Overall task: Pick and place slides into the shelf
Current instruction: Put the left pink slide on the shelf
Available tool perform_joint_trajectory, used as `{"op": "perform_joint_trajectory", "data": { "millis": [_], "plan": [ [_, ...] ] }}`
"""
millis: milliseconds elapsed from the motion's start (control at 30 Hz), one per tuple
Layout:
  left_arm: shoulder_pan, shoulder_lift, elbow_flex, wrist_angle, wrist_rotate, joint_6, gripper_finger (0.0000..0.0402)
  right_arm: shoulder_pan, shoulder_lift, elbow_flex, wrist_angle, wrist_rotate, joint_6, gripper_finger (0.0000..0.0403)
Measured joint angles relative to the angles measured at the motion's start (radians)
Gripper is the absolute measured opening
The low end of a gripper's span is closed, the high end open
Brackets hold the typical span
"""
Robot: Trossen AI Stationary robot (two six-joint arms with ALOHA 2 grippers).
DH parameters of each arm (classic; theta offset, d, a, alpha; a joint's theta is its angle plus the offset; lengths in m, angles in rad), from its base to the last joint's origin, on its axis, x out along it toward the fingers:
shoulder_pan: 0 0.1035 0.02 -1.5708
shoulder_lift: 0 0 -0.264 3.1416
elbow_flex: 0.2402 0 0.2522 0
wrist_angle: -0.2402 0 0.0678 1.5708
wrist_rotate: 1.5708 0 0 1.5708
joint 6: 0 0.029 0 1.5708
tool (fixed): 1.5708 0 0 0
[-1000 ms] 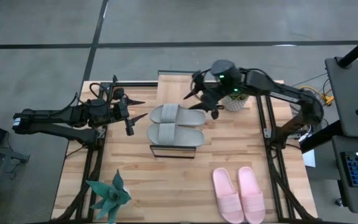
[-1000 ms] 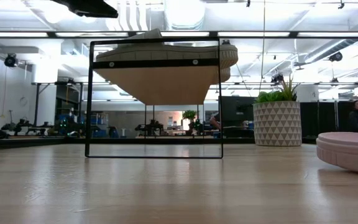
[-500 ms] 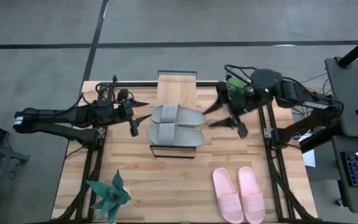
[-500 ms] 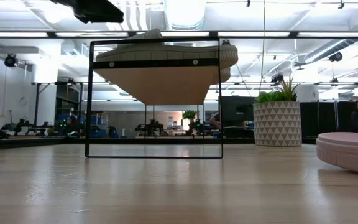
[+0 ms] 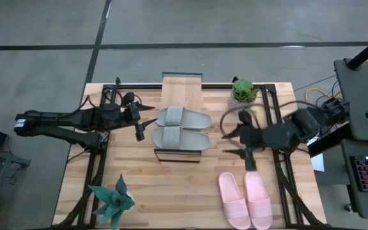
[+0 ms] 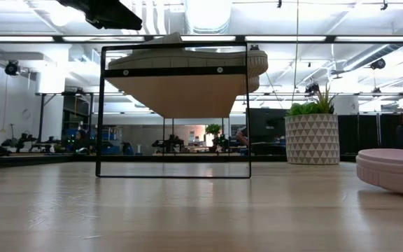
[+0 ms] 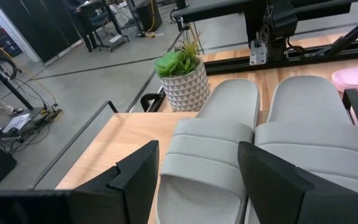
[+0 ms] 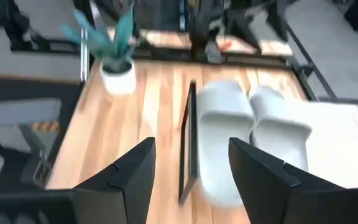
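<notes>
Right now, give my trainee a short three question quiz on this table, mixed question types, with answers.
1. True or false: the grey slides lie on the shelf.
2. Where are the pink slides? A. on the shelf B. on the table C. in a tool
3. Fill in: the right tool is ____ and holds nothing.

Key: 1 true. 2 B. 3 open.

matt foam slides (image 5: 181, 128), wood-topped black metal shelf (image 5: 181, 85).
</notes>
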Motion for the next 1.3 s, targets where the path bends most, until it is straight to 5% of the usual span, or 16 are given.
{"op": "perform_joint_trajectory", "data": {
  "millis": [633, 1033, 1300],
  "plan": [
    [0.0, 0.027, 0.0, 0.0, 0.0, 0.0, 0.0204, 0.357, 0.206, -0.002, -0.223, 0.001, 0.35, 0.0194],
    [0.0, 0.031, -0.001, 0.0, 0.0, -0.002, 0.0204, 0.45, 0.361, -0.009, -0.244, -0.004, 0.462, 0.0189],
    [0.0, 0.03, -0.001, -0.002, 0.0, -0.001, 0.0204, 0.464, 0.453, -0.01, -0.245, -0.2, 0.582, 0.0174]
  ]
}}
